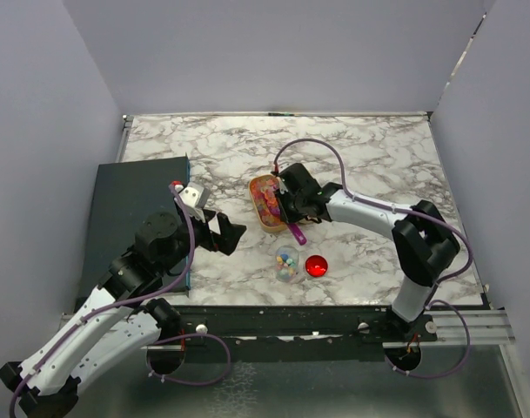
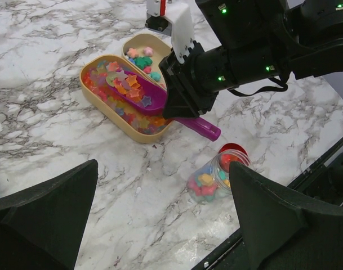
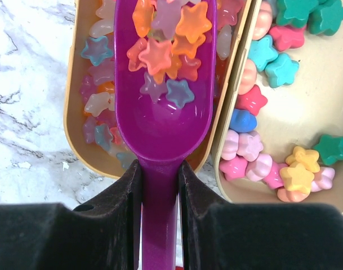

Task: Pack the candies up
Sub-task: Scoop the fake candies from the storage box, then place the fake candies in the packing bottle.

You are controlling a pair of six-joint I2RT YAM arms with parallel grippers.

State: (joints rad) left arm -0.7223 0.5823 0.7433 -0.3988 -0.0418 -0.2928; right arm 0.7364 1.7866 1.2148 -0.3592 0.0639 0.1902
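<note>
Packing is running partway through, judging by how things are lying. The right fingers are clamping the handle of a purple scoop, one on each side. The scoop's bowl is hanging over a tan tray and carrying a small heap of star-shaped candies in orange, pink and pale blue. More translucent candies are lying in that tray under the scoop. A second tan tray, touching the first, is holding opaque ones in teal, pink, yellow and blue.

A clear jar is standing open on the marble surface, near the scoop's handle end, with mixed candies already sitting in it. It is looking less than half full, though the level is hard to read through the plastic at this angle. A red lid is lying just beside the jar, not on it. The left fingers are spread wide apart and holding nothing, hovering above the surface short of the jar, beside a dark board.

So some candy is packed and one load is sitting ready in the scoop. What is remaining, as I am reading it, is carrying this load across to the jar, tipping it in, likely repeating since both trays are holding plenty, and closing the jar with the lid.
</note>
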